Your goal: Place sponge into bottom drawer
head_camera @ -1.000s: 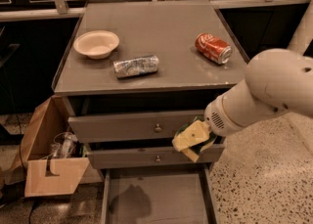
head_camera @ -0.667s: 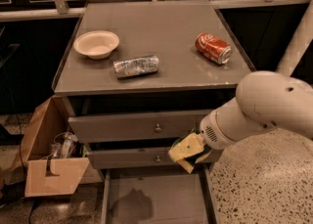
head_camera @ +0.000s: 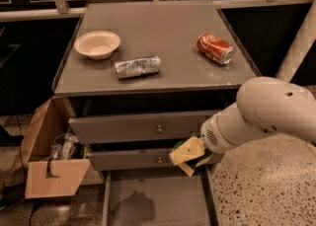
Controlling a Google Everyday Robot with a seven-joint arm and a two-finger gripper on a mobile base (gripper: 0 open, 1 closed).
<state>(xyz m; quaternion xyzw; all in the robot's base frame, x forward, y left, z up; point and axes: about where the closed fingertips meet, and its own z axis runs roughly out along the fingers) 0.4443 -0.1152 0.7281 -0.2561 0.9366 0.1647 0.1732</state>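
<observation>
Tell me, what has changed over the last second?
The gripper, holding the sponge, moved down and slightly left in the picture, closer to the open bottom drawer. Nothing was let go. The bowl, silver can and red can stayed put.

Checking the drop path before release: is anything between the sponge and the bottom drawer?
Nothing visible does. The end effector holds the sponge in front of the middle drawer, just above the back right part of the open bottom drawer, and no object shows inside that drawer.
</observation>
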